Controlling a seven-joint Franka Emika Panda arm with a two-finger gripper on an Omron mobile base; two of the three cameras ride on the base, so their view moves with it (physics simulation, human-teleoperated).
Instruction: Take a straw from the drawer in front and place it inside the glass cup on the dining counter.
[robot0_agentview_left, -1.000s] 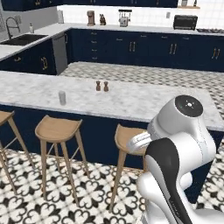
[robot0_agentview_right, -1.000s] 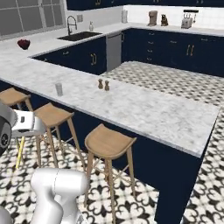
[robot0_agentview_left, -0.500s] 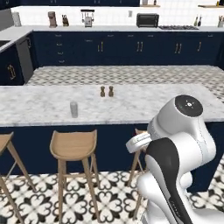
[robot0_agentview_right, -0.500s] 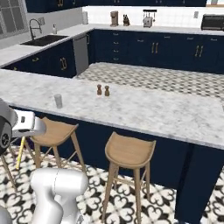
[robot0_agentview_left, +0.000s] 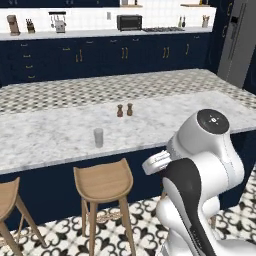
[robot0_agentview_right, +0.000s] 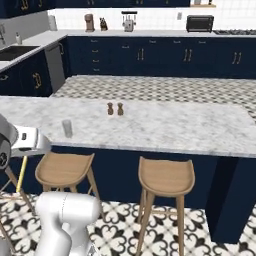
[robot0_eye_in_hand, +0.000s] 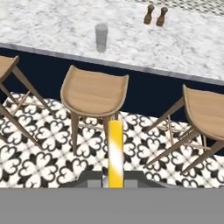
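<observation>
1. One cup (robot0_agentview_left: 98, 137) stands on the marble counter (robot0_agentview_left: 45, 140) in the left base view, near its front edge, above a stool (robot0_agentview_left: 103, 180); two shakers (robot0_agentview_left: 124, 110) sit farther back, well apart from it.
2. Right base view: the cup (robot0_agentview_right: 67, 128) is above the left stool (robot0_agentview_right: 65, 169); a yellow straw (robot0_agentview_right: 21, 175) hangs by the arm.
3. Hand view: the gripper (robot0_eye_in_hand: 114, 180) is clamped on the yellow-and-white straw (robot0_eye_in_hand: 115, 151), which points toward the stool (robot0_eye_in_hand: 93, 92) below the cup (robot0_eye_in_hand: 101, 37).
</observation>
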